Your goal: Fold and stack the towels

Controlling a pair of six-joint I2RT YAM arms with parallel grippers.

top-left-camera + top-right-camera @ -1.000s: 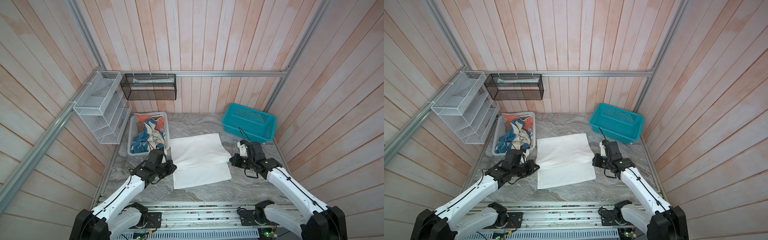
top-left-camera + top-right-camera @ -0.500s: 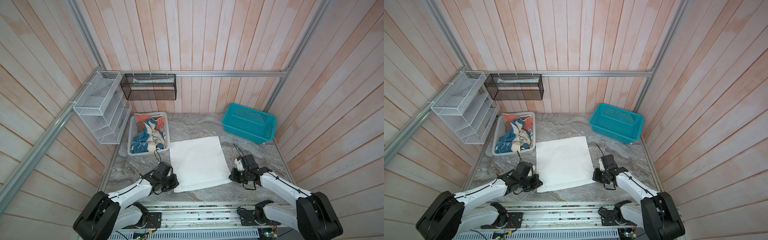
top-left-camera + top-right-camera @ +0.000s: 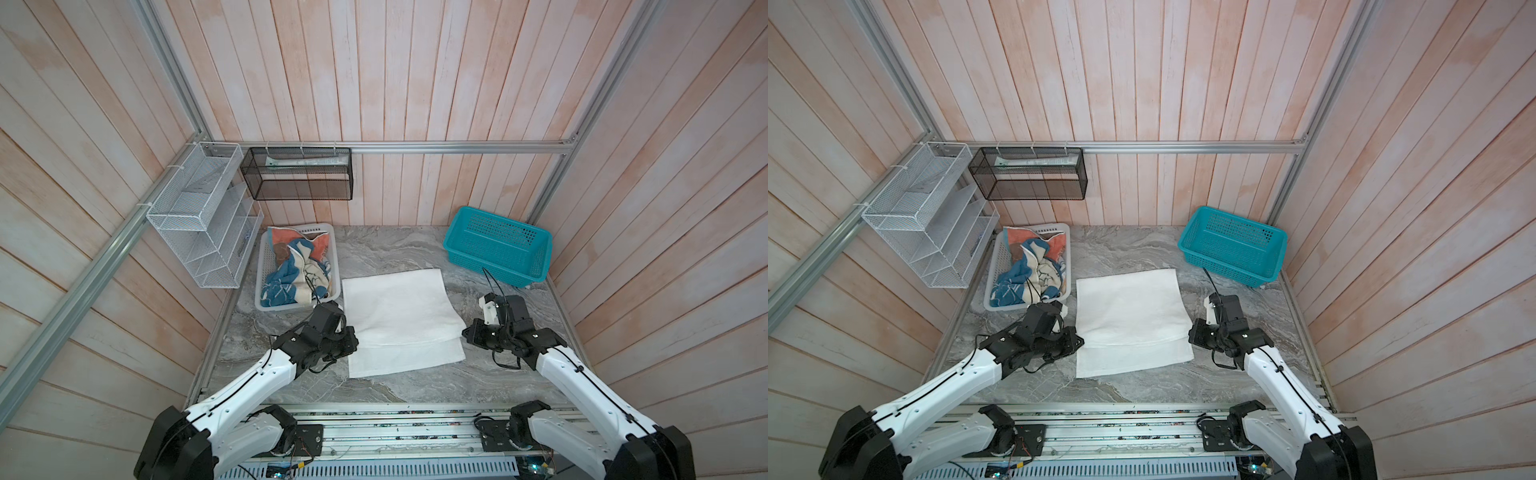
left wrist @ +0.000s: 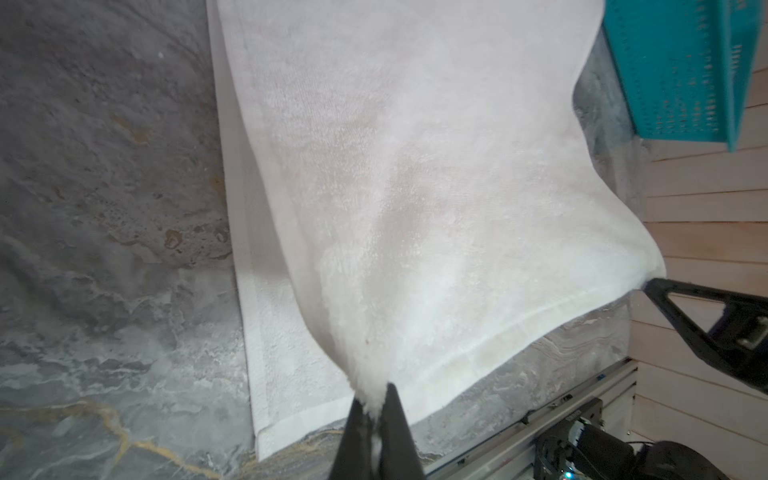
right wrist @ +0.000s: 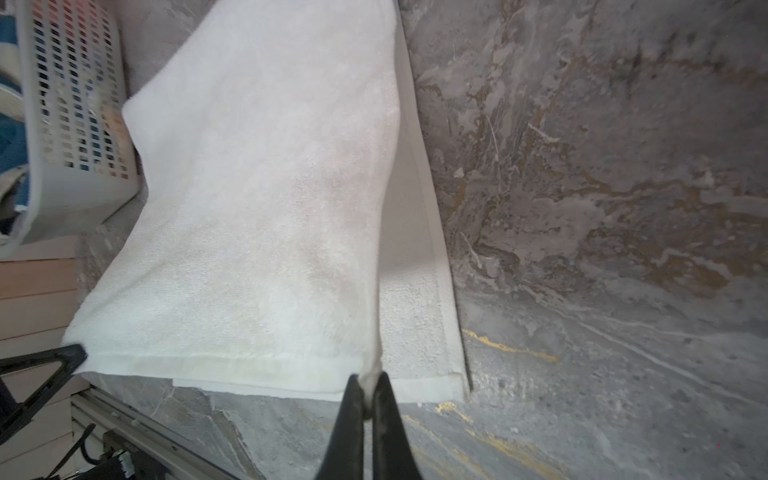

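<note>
The plain white terry towel [image 3: 399,307] lies in the middle of the grey marble table [image 3: 390,249], partly doubled over itself. The left fingers [image 4: 355,436] are pinched tight on one corner of its upper layer and the right fingers [image 5: 345,436] on the other. The hemmed edge hangs taut between them, raised above the lower layer, which shows as a strip nearer the robot.

This looks like the first half-fold. To do it well, both arms should carry the held hem toward the robot at one height and one pace. The cloth should stay lightly stretched so that no crease forms, and it should go down only once hem sits over hem with the corners matched. In both wrist views the upper layer's side edge seems to run inside the lower one's, so a small sideways spread may help. Release should come after the cloth rests flat.

The other towels [image 3: 297,270] sit bunched in the white plastic basket [image 3: 259,286] on the left. Blue, cream and coral-orange show there, but I cannot separate the cloths or read any print. The teal plastic basket [image 3: 494,266] at the far right appears empty. In both top views the wrists cover the fingers, and the lower layer under the raised sheet is hidden except for the near strip.
</note>
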